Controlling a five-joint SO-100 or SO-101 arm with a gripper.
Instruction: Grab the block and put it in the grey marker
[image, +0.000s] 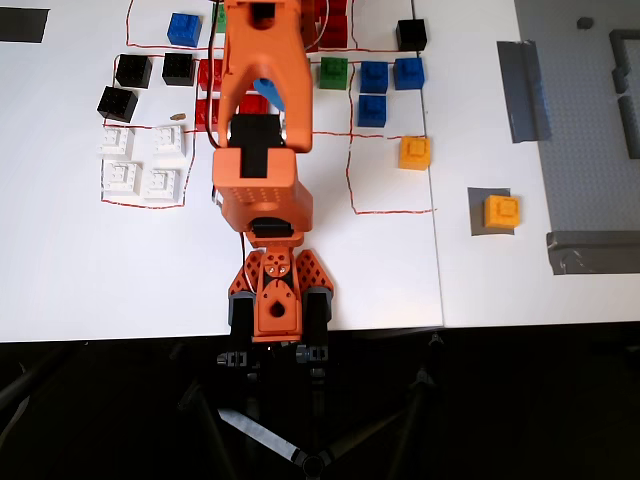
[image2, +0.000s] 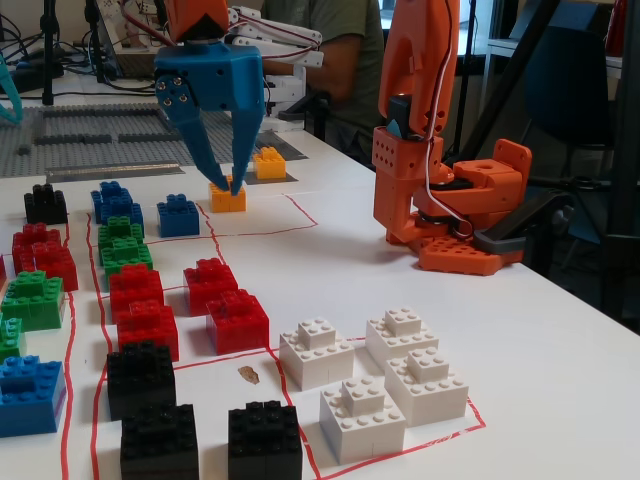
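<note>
Block (image: 502, 212) sat square on grey marker (image: 480, 195), stud up, no long axis; yellow-orange cube. Twin (image: 415, 152) on white counter (image: 400, 270) nearby. Gripper (image2: 222, 165) raised, fingers shut, empty.

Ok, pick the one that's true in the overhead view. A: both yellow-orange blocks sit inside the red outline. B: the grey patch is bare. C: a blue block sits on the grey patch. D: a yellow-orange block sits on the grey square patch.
D: one yellow-orange block already rests on the grey square patch, while the other block lies at the red outline's edge, apart from it.
</note>
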